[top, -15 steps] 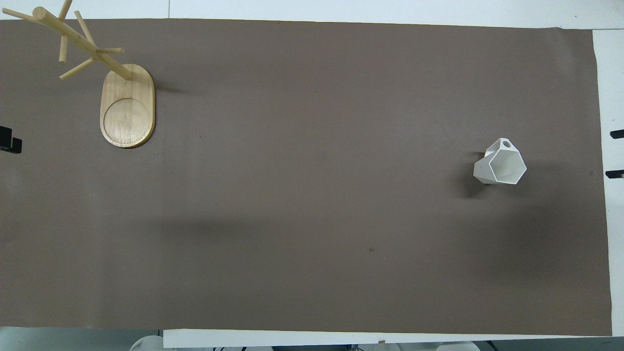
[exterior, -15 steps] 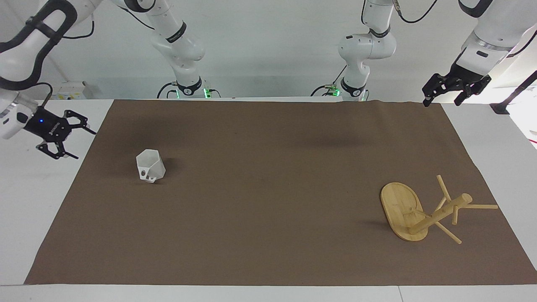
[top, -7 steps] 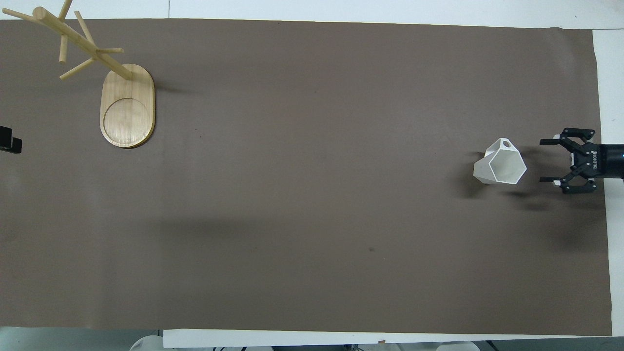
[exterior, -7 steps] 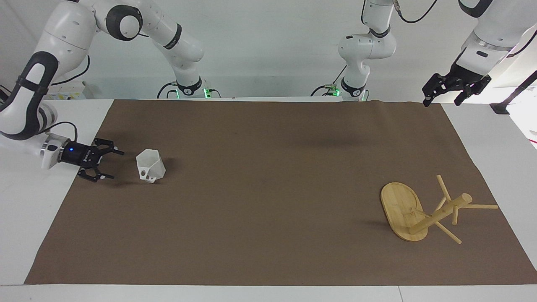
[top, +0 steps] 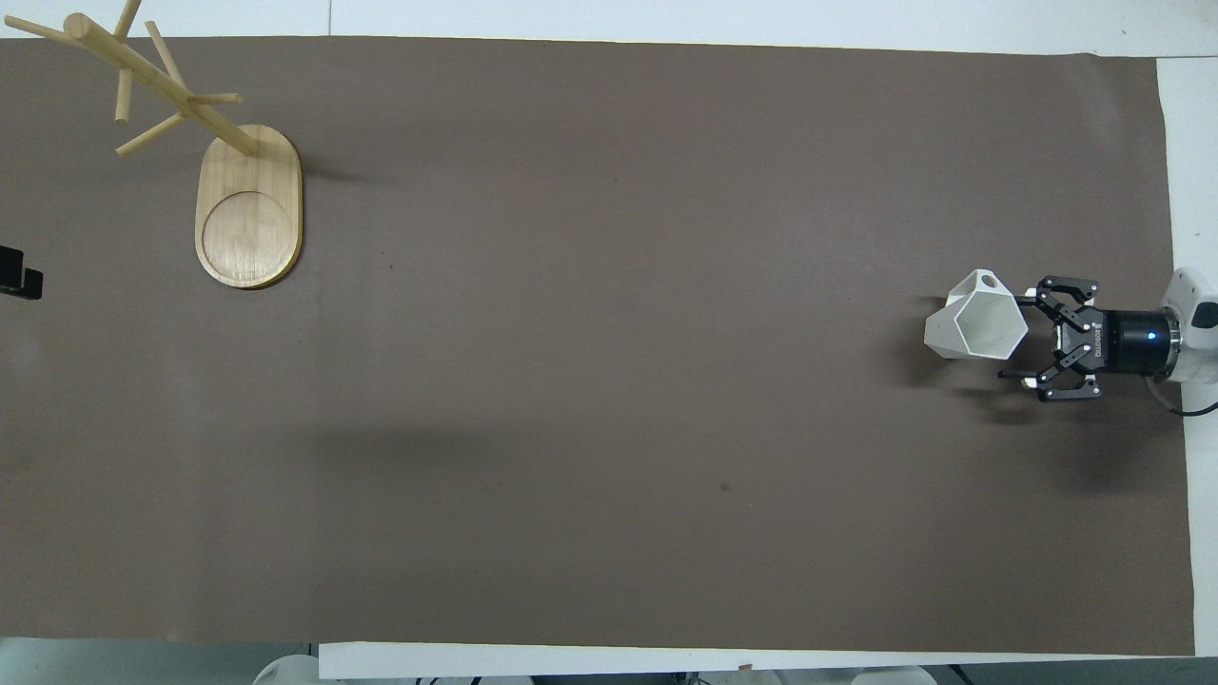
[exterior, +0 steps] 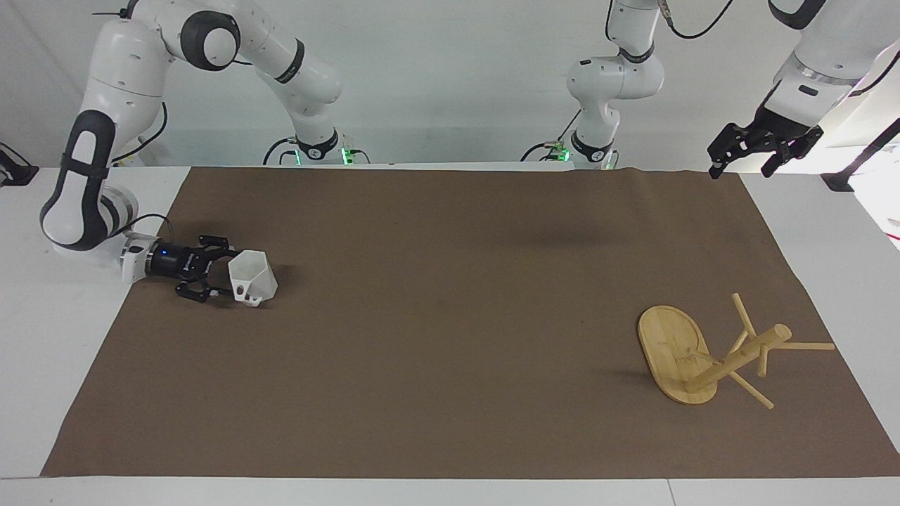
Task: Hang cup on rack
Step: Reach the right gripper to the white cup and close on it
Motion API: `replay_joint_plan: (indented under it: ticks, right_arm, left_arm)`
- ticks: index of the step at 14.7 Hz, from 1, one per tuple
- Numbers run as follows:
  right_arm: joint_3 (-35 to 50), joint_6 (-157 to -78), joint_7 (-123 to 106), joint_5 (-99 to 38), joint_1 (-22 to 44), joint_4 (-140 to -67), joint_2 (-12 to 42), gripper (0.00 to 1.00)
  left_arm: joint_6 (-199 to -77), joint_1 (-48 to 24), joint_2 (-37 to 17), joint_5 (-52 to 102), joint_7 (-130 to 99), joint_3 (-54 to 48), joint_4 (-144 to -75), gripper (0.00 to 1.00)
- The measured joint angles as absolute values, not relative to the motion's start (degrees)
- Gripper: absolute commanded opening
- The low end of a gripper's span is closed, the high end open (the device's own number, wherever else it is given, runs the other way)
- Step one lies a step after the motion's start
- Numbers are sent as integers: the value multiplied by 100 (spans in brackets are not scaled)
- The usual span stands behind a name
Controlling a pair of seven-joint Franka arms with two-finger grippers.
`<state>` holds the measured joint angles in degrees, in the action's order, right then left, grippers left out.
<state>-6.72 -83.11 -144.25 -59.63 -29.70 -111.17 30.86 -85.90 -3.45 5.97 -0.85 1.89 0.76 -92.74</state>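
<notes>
The white faceted cup (exterior: 254, 277) stands on the brown mat near the right arm's end of the table, also seen in the overhead view (top: 980, 323). My right gripper (exterior: 222, 273) lies low and level beside the cup, open, its fingertips just reaching either side of the cup's nearest edge; it also shows from overhead (top: 1014, 336). The bamboo rack (exterior: 671, 348) stands on its oval base near the left arm's end, its post and pegs bare, and shows in the overhead view (top: 247, 214). My left gripper (exterior: 742, 169) waits, open and raised over the mat's corner.
The brown mat (exterior: 450, 316) covers most of the white table. A dark stand (exterior: 844, 176) sits off the mat by the left arm's end. Only a black tip of the left gripper (top: 19, 276) shows in the overhead view.
My right gripper has come down and moved in along the mat from the table's edge to the cup. The cup, the rack and the left arm have not moved.
</notes>
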Motion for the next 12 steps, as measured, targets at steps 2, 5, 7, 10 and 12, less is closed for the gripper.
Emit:
replay_joint_plan:
  ticks: [2,5,7,10,12]
  right_arm:
    - [-670,-8322,-14528,-6029,-2929,-11257,3054,100]
    - [-670,-8339,-14535,-6166,-2885,-11284,3037,100]
    - [-670,-8446,-14535,-6245,-2880,-11287,3030,100]
    - [-670,-8577,-14535,-6377,-2876,-11296,3024,100]
    - [-670,-8578,-14535,-6431,-2814,-11326,3023,100]
  left_arm:
    - [-8590,-345,597,-85,189,76,-9274,100]
    - [-8590,-345,597,-86,189,76,-9274,100]
    - [-8590,-345,597,-85,189,76,-9274,100]
    - [-8590,-345,597,-86,189,76,-9274,100]
    - [-8590,-345,597,-85,189,76,-9274,100]
